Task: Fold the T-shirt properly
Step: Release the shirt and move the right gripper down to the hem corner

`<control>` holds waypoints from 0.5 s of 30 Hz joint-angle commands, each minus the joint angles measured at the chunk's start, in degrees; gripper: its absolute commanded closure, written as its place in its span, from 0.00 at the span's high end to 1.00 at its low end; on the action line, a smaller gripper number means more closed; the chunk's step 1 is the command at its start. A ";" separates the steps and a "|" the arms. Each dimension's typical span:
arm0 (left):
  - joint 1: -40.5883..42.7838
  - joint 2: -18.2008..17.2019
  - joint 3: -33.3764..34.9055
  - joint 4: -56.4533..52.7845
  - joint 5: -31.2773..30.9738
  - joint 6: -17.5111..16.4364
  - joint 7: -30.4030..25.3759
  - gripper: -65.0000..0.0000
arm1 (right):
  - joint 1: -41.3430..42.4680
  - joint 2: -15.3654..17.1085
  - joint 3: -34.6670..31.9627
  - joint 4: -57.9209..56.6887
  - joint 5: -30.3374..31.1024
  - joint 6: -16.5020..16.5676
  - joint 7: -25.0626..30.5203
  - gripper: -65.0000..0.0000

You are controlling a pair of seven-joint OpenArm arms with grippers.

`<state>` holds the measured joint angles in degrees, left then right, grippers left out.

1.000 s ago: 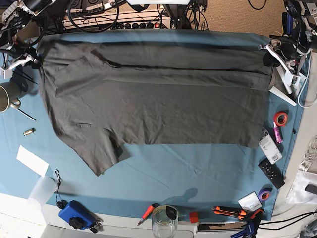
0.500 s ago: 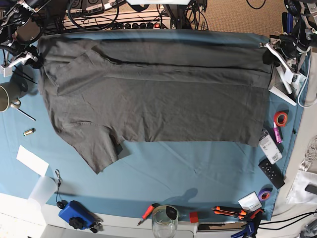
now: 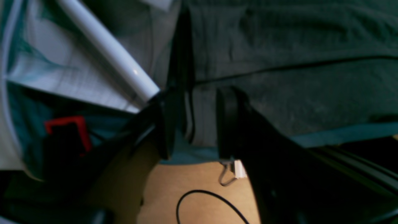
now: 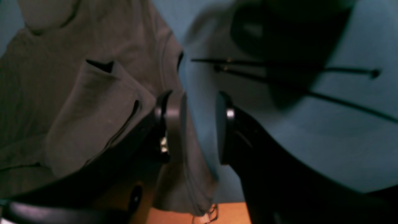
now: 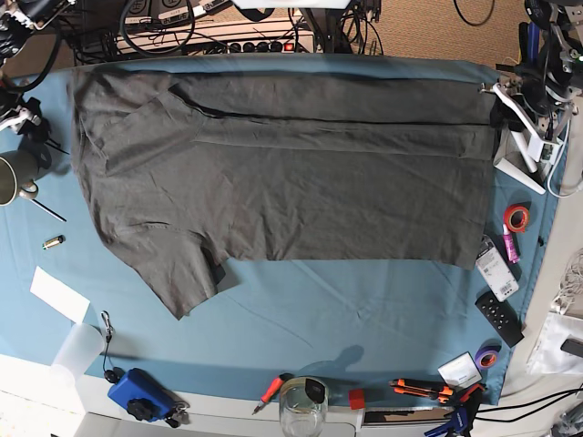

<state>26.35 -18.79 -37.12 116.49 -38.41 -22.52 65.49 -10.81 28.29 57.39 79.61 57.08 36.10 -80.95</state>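
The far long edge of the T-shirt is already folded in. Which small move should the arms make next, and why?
Probably bring both pincers toward the near long edge of the T-shirt: the left pincer and right pincer stand open with nothing gripped, and the near sleeve still sticks out unfolded.

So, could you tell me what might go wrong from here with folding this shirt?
1. The T-shirt has one folded band along its far edge, and both grippers, right gripper and left gripper, look open and empty at its ends, so the fold could slip if either drags cloth.
2. The near sleeve sticks out unfolded; it may bunch.
3. The mug and the red tape roll sit close to the arms' paths.
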 commanded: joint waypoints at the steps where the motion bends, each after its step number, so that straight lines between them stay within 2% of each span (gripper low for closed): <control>1: 0.02 -0.90 -0.42 1.62 0.35 -0.07 -2.10 0.34 | 0.31 2.10 0.48 1.07 1.01 0.31 0.95 0.26; 6: -0.13 -0.87 -0.42 2.34 2.03 -0.04 -14.34 0.34 | 1.75 2.34 0.52 1.07 4.90 0.35 0.95 0.26; 9: -1.70 -0.90 -0.39 2.32 2.54 0.48 -14.93 0.33 | 4.37 2.34 0.52 1.07 5.46 0.37 0.95 0.26; 11: -2.93 -0.90 -0.39 2.32 2.47 2.16 -14.99 0.33 | 6.64 2.34 0.52 1.07 5.42 0.57 0.95 0.26; 15: -5.16 -0.90 -0.13 2.32 2.47 2.51 -14.97 0.33 | 11.30 2.34 0.17 1.07 3.98 1.64 1.55 0.26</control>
<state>21.41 -18.79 -37.08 117.86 -35.35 -19.97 51.79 0.01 28.88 57.34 79.61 59.77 37.54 -80.75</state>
